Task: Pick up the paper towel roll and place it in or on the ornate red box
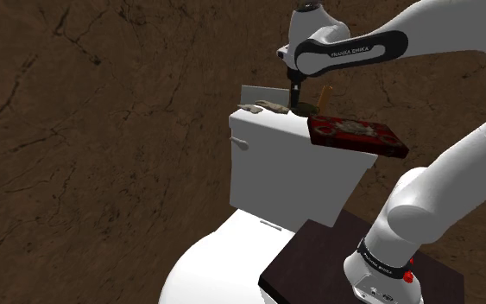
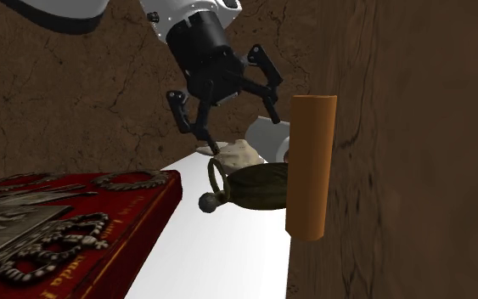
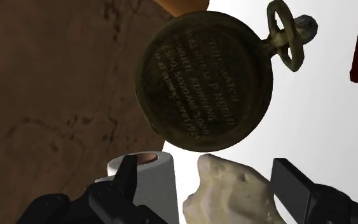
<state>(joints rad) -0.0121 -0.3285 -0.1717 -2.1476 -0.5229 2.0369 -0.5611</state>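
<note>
Here, the gripper point(image 3: 209, 181) is held wide open with nothing in it, just above the watch, which is set on the white lid point(image 2: 220, 246) beside a roll and a pale lump point(image 3: 234, 198), likely so it can be grabbed for the red box point(image 1: 357, 134).

Shoulder cam looks down over the stand point(image 1: 318, 259) at the toilet tank point(image 1: 293, 177), second sits low along its lid point(image 2: 220, 246), wrist cam's close above the same pocket watch point(image 3: 206, 83).
</note>
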